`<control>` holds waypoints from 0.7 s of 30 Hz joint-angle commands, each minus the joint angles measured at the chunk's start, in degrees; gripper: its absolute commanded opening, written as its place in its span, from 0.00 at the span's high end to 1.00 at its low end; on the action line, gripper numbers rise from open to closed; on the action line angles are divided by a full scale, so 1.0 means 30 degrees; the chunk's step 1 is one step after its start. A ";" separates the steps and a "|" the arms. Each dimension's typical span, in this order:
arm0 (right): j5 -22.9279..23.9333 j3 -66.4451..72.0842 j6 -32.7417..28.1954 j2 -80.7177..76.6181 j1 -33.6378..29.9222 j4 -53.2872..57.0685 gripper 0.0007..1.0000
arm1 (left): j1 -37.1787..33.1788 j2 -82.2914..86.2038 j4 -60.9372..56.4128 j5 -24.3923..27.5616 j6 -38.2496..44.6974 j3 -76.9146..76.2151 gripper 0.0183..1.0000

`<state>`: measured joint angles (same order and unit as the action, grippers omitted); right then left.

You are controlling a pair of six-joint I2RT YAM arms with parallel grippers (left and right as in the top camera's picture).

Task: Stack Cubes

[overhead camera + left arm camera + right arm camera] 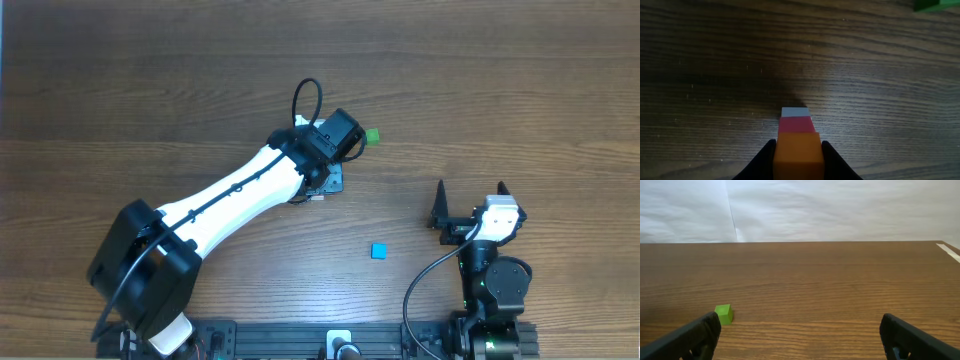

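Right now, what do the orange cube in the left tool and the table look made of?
Orange cube: likely plastic or painted wood; flat, even colour, matte faces, crisp edges, no grain.
Table: wood or wood-look laminate; dark brown streaked grain with a soft sheen.

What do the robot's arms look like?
The left arm is a fat white tube with black joints and a looping black cable. The right arm is mostly black with a white wrist block. Both have pointy black fingers.
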<state>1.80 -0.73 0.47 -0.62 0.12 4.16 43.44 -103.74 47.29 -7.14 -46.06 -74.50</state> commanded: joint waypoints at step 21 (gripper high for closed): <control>-0.0160 0.0146 0.0102 0.0117 -0.0102 -0.0029 0.01 | 0.0066 -0.0495 0.0022 -0.0372 0.0284 -0.0386 0.75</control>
<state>1.80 -0.73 0.40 -0.62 0.12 4.16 43.44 -104.42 47.31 -7.16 -46.06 -74.50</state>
